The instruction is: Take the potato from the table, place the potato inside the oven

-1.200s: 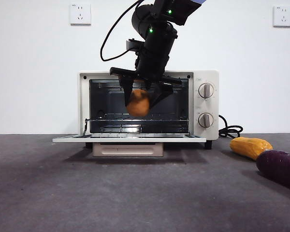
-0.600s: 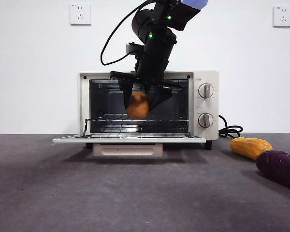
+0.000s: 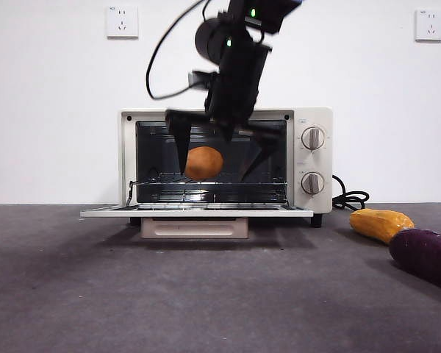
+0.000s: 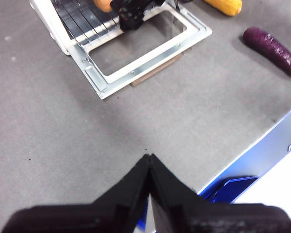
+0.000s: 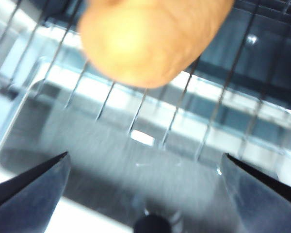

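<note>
Resting on the rack inside the oven (image 3: 224, 162), the potato (image 3: 204, 162) sits between the right gripper's (image 3: 222, 147) released jaws.

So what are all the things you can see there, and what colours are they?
potato: one, orange-brown, in the oven's opening between the right gripper's spread jaws
oven: one, cream-white, back of the table, door folded down flat
yellow-orange vegetable: one, on the table right of the oven
purple vegetable: one, dark purple, just in front of the yellow-orange one
wall sockets: two, white, high on the wall
table: one, dark grey
right gripper: black, open, at the oven
left gripper: black, shut, waiting above the table
</note>
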